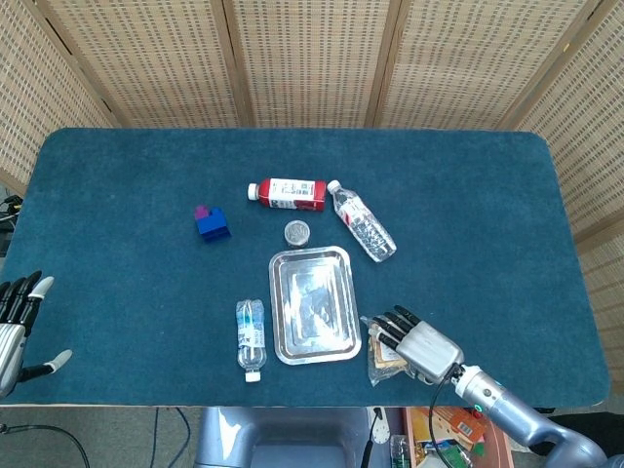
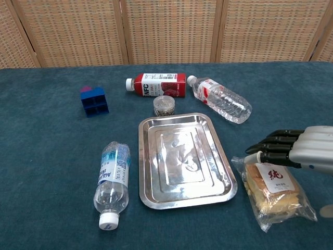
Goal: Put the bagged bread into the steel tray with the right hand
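Observation:
The bagged bread (image 2: 272, 188) lies flat in its clear bag on the blue cloth, just right of the steel tray (image 2: 183, 159). In the head view the bread (image 1: 379, 363) is mostly hidden under my right hand (image 1: 416, 341). That right hand (image 2: 301, 148) hovers over the bag's far end with fingers (image 2: 270, 148) stretched out toward the tray, holding nothing. The tray (image 1: 312, 303) has nothing in it. My left hand (image 1: 18, 322) stays at the table's left front edge, fingers spread.
A water bottle (image 2: 112, 183) lies left of the tray. Behind the tray stand a small round tin (image 2: 164, 105), a red juice bottle (image 2: 156, 85) and a second water bottle (image 2: 221, 100), both lying down. A blue block (image 2: 94, 100) sits at the back left.

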Robot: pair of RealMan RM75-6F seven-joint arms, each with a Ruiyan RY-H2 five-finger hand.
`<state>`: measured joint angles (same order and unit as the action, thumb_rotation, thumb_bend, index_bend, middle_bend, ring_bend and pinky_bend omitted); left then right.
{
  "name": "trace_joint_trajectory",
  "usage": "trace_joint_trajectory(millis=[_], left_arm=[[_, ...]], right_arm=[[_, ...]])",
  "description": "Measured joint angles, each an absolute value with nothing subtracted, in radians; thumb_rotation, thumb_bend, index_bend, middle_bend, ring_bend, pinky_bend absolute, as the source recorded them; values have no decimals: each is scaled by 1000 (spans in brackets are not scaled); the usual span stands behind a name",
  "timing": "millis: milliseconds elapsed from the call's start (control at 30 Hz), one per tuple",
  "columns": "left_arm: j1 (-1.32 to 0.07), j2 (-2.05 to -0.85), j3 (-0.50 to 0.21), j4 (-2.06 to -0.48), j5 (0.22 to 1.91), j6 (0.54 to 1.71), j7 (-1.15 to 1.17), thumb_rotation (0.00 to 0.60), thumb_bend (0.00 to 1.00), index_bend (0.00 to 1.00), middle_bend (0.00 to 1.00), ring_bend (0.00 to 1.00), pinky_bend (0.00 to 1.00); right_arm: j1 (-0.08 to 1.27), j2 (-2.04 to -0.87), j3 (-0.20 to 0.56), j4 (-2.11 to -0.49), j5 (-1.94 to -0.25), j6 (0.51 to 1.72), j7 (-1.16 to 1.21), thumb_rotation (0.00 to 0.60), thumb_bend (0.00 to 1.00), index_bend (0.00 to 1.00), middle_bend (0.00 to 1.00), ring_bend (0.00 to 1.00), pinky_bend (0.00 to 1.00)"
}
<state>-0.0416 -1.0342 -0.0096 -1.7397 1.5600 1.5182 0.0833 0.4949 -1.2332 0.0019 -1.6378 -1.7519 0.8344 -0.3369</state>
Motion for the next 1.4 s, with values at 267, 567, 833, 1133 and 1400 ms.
trace_joint_trajectory(millis=[267, 567, 833, 1133, 1400], left_arm=[[-52, -1029, -19, -1738, 1529, 1496, 69, 600, 0, 0, 0, 0, 0], [-70, -1028, -28, -1738, 1495, 1458, 66, 600, 0, 0, 0, 0, 0], [-92, -1035, -38, -1738, 1475, 1431, 78, 600, 0, 0, 0, 0, 0], [-103, -1039, -52, -1729, 1426, 1409, 79, 600, 0, 0, 0, 0, 0], [-103, -1036, -54, -1724, 1411, 1407, 71, 600, 0, 0, 0, 0, 0]], right_arm=[[519, -1333, 21, -1578, -1677, 815, -471, 600, 140, 491, 525, 438, 380], [566, -1310, 78, -1657, -1691, 889, -440, 600, 175, 511, 544, 450, 386], [712, -1328, 228, -1726, -1475, 773, -584, 600, 174, 511, 544, 450, 386], [973, -1566, 267, -1588, -1132, 683, -899, 600, 174, 509, 542, 450, 386], [1074, -1641, 224, -1517, -1018, 731, -1088, 600, 0, 0, 0, 0, 49]])
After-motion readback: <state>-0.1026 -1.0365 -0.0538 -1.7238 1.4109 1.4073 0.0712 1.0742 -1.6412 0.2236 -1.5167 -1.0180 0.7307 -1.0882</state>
